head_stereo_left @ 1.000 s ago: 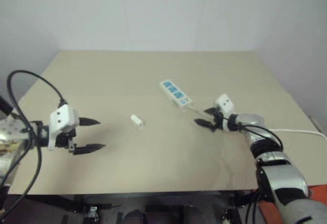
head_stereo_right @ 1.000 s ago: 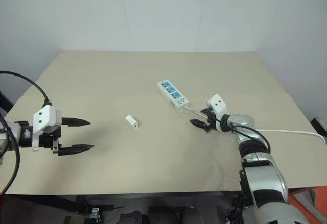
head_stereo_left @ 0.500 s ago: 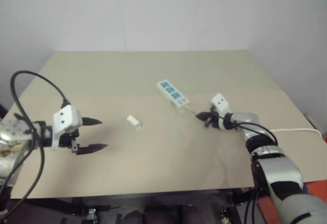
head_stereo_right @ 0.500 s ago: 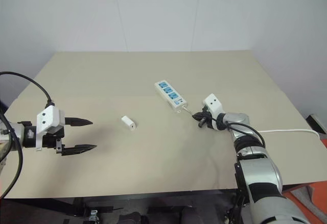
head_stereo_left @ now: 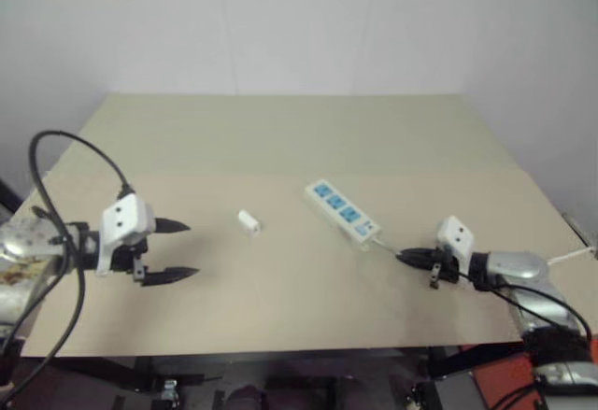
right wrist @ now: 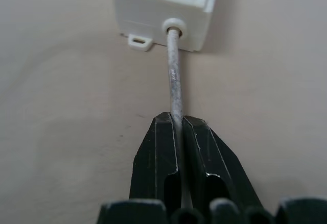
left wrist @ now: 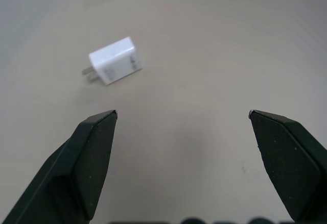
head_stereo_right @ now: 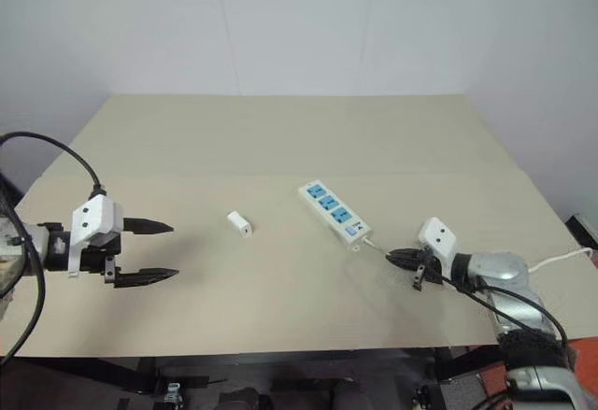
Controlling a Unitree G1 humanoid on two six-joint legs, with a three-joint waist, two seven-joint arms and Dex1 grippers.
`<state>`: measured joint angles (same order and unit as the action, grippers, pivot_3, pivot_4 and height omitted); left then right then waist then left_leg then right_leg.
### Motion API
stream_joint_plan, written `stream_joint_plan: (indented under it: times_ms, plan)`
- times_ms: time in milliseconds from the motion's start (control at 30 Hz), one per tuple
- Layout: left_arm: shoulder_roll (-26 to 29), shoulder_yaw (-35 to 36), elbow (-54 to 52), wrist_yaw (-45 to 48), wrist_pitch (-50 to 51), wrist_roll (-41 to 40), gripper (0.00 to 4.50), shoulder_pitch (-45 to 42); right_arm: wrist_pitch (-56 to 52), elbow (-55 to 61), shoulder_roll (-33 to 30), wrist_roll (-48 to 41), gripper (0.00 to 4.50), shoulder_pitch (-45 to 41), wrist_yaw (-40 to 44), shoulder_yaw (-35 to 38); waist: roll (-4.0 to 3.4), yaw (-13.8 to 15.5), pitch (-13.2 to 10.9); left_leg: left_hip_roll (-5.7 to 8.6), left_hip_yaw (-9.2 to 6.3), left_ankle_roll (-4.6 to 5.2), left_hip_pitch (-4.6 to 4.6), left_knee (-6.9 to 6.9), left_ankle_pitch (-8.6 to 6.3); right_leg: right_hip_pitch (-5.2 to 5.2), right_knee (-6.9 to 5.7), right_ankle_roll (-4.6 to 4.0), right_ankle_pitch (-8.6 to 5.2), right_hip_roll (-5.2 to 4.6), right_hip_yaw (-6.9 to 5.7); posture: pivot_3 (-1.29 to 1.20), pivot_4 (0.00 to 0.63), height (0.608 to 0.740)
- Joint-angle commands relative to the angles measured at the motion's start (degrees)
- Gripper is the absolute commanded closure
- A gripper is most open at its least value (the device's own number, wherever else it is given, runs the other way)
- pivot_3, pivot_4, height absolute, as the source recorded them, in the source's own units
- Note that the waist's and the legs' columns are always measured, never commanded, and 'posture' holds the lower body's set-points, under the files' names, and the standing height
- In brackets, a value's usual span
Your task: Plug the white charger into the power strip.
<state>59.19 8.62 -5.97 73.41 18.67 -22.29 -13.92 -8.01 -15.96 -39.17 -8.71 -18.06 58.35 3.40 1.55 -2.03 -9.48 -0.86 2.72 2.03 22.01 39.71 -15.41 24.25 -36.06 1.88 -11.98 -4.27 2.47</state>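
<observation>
Two head cameras look down over the desk [head_stereo_left: 280, 139]; each wrist camera sits close above it, looking along its hand.

Count on the counter [head_stereo_right: 280, 139]: one white charger [head_stereo_right: 239, 224], with two metal prongs seen in the left wrist view. One power strip [head_stereo_right: 333, 209], carrying three blue socket faces along its length and one thin white cord [right wrist: 175, 89] leaving its end. Two claws were present, the left claw [head_stereo_right: 149, 251] and the right claw [head_stereo_right: 402, 259], each with two black fingers. One counter carried everything.
</observation>
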Motion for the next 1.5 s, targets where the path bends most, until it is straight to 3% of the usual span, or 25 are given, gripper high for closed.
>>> stream_joint_plan:
  times_ms: [33, 300, 333, 600, 1067, 1400, 1500]
  plan:
    - [0.0, -1.1, 1.8, 0.9, -1.6, 0.7, 0.00, -2.7, -1.2, 6.3, 0.6, -2.8, 2.87, 2.8, -2.8, 2.9, 0.00, 0.0, 0.0, 0.01, 0.00, 0.00, 0.01, -0.01, 0.00, 0.00, 0.00, 0.00, -0.01, 0.02, 0.00, 0.00, 0.150, 0.740]
    - [-1.0, -4.2, 5.3, 2.9, -3.2, 1.6, 0.00, -6.2, -5.4, 17.1, 6.8, -8.3, 0.09, 6.4, -10.4, 5.0, 0.01, 0.0, 0.0, 0.00, -0.07, 0.02, 0.25, 0.00, -0.02, 0.17, 0.03, 0.02, -0.01, 0.00, -0.01, 0.00, 0.150, 0.740]
    - [-1.3, -4.4, 5.5, 2.7, -3.3, 1.7, 0.00, -6.5, -5.8, 17.8, 7.3, -8.7, 0.04, 6.4, -10.7, 4.9, 0.01, 0.0, 0.0, 0.00, -0.08, 0.02, 0.24, 0.00, -0.02, 0.15, 0.03, 0.02, -0.01, -0.01, -0.02, 0.00, 0.150, 0.740]
    - [-1.1, -3.8, 6.3, 2.8, -5.4, 2.6, 0.00, -5.5, -2.1, 17.9, 11.5, -5.0, 0.04, 4.0, -16.8, 2.4, 0.01, 0.0, 0.0, 0.00, -0.10, 0.02, 0.25, 0.00, -0.02, 0.16, 0.04, 0.03, -0.01, 0.00, -0.03, 0.00, 0.150, 0.740]
    - [-0.9, -1.8, 5.9, 2.2, -7.6, 2.7, 0.00, -2.5, 3.9, 3.3, 16.1, -4.4, 0.04, -1.6, -17.4, 0.3, 0.01, -0.1, 0.0, -0.01, -0.12, 0.03, 0.25, -0.01, -0.02, 0.16, 0.04, 0.02, -0.01, -0.01, -0.04, 0.00, 0.150, 0.740]
    - [-1.6, -2.4, 6.6, 2.5, -8.1, 2.7, 0.00, -4.2, 3.1, 1.5, 18.7, -5.7, 0.04, -1.9, -15.7, -0.3, 0.01, -0.2, 0.0, -0.02, -0.13, 0.02, 0.25, -0.01, -0.02, 0.16, 0.02, 0.02, -0.01, -0.02, -0.04, 0.00, 0.150, 0.740]
    - [-2.8, -2.2, 7.0, 2.3, -7.5, 1.3, 0.00, -6.7, 2.3, 0.7, 19.4, -6.6, 0.65, -2.4, -15.2, 0.2, 0.01, -0.2, 0.0, -0.02, -0.13, 0.02, 0.24, 0.00, -0.02, 0.16, 0.01, 0.02, -0.01, -0.02, -0.04, 0.00, 0.150, 0.740]
